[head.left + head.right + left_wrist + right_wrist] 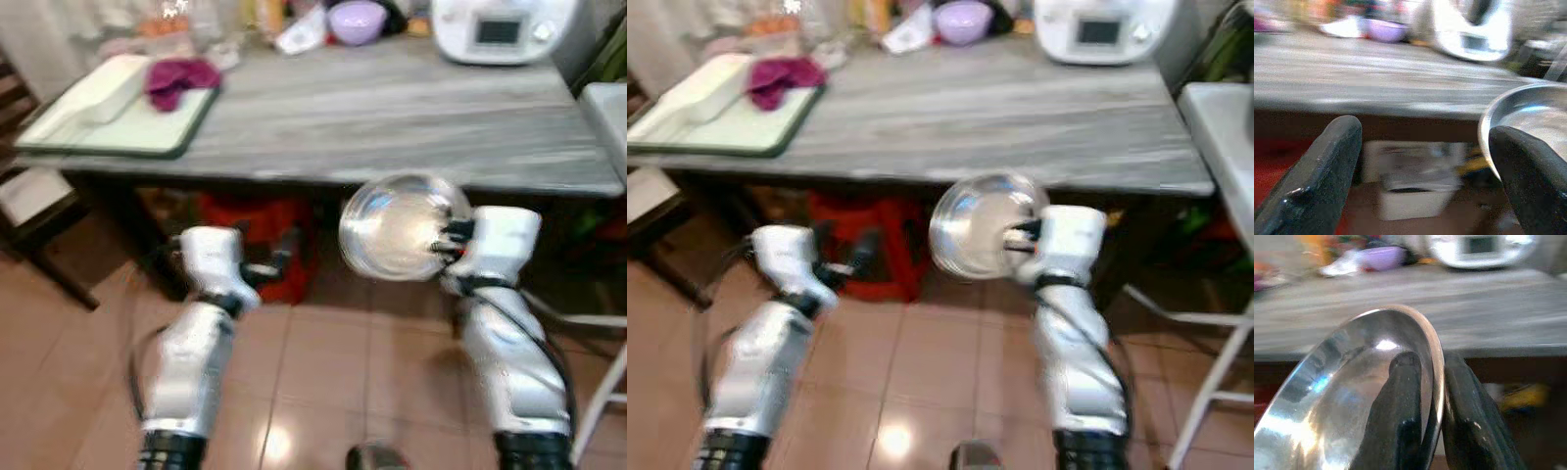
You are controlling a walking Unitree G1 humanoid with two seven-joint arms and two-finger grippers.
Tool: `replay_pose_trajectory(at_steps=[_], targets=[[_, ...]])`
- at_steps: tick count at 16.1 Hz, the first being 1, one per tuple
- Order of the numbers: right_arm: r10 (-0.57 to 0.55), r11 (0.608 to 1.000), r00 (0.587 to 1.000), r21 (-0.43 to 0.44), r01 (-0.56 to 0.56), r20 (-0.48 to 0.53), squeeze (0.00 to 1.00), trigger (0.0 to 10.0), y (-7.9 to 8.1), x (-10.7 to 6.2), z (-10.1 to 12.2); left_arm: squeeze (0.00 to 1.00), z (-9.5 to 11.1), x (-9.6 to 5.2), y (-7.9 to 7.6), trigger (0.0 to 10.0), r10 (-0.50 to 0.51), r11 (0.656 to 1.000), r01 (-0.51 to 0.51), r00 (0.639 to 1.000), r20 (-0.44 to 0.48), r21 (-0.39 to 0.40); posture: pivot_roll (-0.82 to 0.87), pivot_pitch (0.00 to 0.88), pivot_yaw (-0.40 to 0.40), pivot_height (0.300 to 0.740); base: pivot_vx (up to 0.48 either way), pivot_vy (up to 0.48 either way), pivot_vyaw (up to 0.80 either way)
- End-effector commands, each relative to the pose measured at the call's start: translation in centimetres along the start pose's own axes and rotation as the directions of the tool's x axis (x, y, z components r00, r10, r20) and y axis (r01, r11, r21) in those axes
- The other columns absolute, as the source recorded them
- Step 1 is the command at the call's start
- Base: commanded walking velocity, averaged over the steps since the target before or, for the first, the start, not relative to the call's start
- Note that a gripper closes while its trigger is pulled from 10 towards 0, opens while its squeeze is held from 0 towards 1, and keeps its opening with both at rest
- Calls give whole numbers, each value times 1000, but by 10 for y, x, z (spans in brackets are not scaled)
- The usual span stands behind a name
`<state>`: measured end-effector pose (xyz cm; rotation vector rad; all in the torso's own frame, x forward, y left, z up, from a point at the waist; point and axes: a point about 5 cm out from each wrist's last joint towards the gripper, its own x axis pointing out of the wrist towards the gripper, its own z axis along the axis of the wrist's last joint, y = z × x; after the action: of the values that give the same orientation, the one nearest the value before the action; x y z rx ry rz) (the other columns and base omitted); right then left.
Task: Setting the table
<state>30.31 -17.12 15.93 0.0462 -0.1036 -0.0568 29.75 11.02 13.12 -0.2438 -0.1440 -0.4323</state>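
Observation:
A shiny steel bowl (397,227) hangs in front of the near edge of the grey table (392,117), just above tabletop height. My right gripper (449,240) is shut on its rim, one finger inside and one outside, as the right wrist view shows at the bowl (1352,391). My left gripper (279,262) is held out at the left, in front of the table edge, open with nothing between its fingers (1327,166). The bowl's edge (1528,117) appears beside it in the left wrist view.
A green-rimmed tray (108,117) with a white dish and a magenta cloth (178,78) sits on the table's far left. A purple bowl (357,20) and a white appliance (500,29) stand at the back. A red object (260,235) is under the table; a dark chair (29,206) at left.

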Motion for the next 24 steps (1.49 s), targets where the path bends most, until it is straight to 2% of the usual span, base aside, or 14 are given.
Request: replay_pose_trajectory(at_steps=[1,12,18,22,24], targets=[[26,1000,999,16,-26,23,0,10000,9,1,5,0,4,-2,9,10000,22,999,-22,1000,0,23,-164,144,47,740,356,0,-438],[31,999,999,14,-31,41,0,10000,10,2,8,0,3,-3,7,10000,16,1000,-16,1000,-2,22,-162,143,48,740,345,0,0],[19,1000,998,5,-20,64,0,10000,5,8,14,0,4,-6,10,10000,16,999,-16,1000,-9,30,-162,143,48,740,334,0,0],[14,1000,998,-2,-13,62,0,10000,3,10,13,0,4,-8,8,10000,3,1000,-3,1000,-12,27,-151,149,43,740,0,0,0],[3,1000,998,-12,-2,70,0,10000,-4,16,16,0,4,-18,13,10000,-17,997,20,999,-38,70,-146,151,47,740,0,0,0]])
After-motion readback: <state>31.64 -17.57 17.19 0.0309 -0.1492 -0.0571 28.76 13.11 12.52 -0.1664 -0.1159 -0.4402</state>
